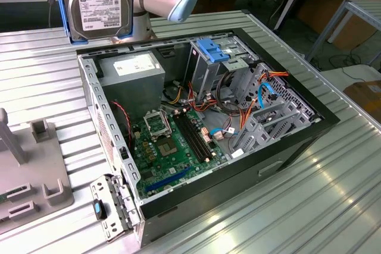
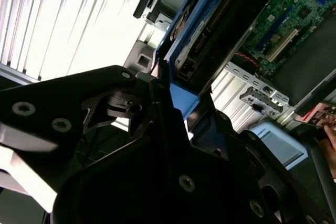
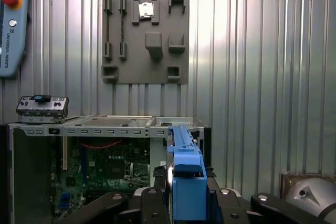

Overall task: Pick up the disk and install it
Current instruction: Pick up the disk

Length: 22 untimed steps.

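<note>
- The flat rectangular disk (image 1: 100,1), dark grey metal with a silvery labelled face and bright blue plastic rails, hangs upright in the exterior view's upper left, clear of the open black computer case (image 1: 321,120).
- The black gripper (image 3: 187,195) is clamped on its blue-railed edge.
- It looks stiff, fairly heavy and shock-sensitive, so the rails are probably the safest place to grip.
- A light-blue ribbed bracket (image 1: 213,49) sits inside the case, upper centre.

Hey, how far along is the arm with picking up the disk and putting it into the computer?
Pick-up looks done: the disk is off the table, clamped in the gripper. In hand: it hangs upright above a corner of the open computer case, at the exterior view's left. Left: the install; the disk is not yet inside the case.
</note>
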{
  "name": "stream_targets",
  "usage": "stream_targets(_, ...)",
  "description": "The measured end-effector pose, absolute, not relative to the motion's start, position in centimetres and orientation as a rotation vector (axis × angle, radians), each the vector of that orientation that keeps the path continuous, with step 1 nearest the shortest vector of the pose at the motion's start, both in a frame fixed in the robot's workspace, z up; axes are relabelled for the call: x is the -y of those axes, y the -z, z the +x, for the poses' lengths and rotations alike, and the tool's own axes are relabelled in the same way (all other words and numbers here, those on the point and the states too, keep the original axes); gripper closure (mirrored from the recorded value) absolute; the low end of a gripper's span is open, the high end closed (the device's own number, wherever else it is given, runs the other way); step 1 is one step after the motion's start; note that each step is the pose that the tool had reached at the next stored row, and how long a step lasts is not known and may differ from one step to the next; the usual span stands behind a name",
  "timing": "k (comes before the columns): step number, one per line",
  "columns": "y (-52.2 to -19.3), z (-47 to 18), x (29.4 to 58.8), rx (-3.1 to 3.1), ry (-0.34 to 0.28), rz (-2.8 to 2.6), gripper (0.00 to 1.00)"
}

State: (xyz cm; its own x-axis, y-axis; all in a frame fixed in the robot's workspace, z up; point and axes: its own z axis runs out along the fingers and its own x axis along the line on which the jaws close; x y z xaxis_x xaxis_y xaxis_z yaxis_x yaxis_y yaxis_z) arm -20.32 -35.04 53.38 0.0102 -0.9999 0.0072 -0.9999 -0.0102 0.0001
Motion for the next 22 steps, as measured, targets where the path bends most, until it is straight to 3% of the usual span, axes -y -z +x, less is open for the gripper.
stream_targets(14,-53.4,-20.1,35.0,2.206,-0.008,2.229,0.63)
stream_targets(22,-53.3,-16.2,35.0,2.207,-0.008,2.229,0.63)
